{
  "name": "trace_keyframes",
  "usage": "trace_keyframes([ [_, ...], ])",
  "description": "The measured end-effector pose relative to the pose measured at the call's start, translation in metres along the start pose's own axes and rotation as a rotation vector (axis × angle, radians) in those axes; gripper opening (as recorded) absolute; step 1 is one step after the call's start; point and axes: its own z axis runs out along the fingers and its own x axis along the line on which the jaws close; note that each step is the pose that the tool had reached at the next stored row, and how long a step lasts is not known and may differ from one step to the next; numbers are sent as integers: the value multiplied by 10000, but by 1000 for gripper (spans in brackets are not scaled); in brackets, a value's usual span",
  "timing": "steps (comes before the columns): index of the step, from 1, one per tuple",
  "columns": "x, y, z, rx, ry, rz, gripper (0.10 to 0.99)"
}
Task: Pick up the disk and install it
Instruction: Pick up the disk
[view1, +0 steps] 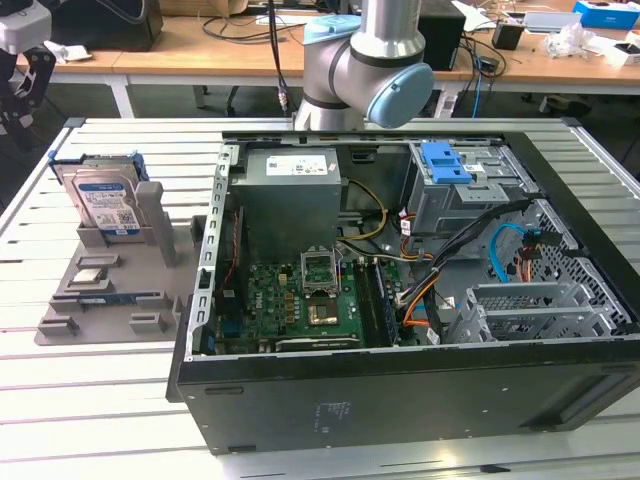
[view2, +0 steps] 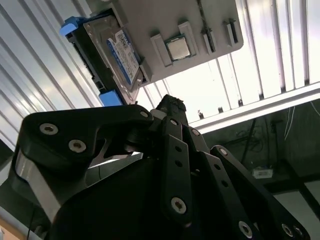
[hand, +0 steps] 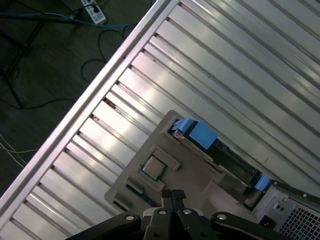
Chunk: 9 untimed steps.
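Note:
The disk (view1: 103, 203), a silver drive with a white-and-blue label in a blue carrier, stands on edge in a grey holder tray (view1: 110, 300) at the exterior view's left, outside the computer case. In the second wrist view the disk (view2: 117, 55) shows its label. In the first wrist view the disk (hand: 202, 135) appears edge-on. My gripper (view1: 20, 105) hangs at the far left edge of the exterior view, above and apart from the disk. Its black fingers (view2: 172, 130) meet at the tips in both wrist views, with the gripper (hand: 173, 194) shut on nothing.
An open computer case (view1: 400, 400) lies on the slatted metal table (view1: 120, 420), with a grey power-supply box (view1: 290, 190), a motherboard (view1: 300, 295) and a blue bracket (view1: 445, 160) on the drive bay. A processor chip (view2: 177, 47) rests on the tray. Desks with cables stand behind.

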Motion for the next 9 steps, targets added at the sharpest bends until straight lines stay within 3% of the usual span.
trace_keyframes([
  [9,0,0,0,-21,41,-904,106],
])
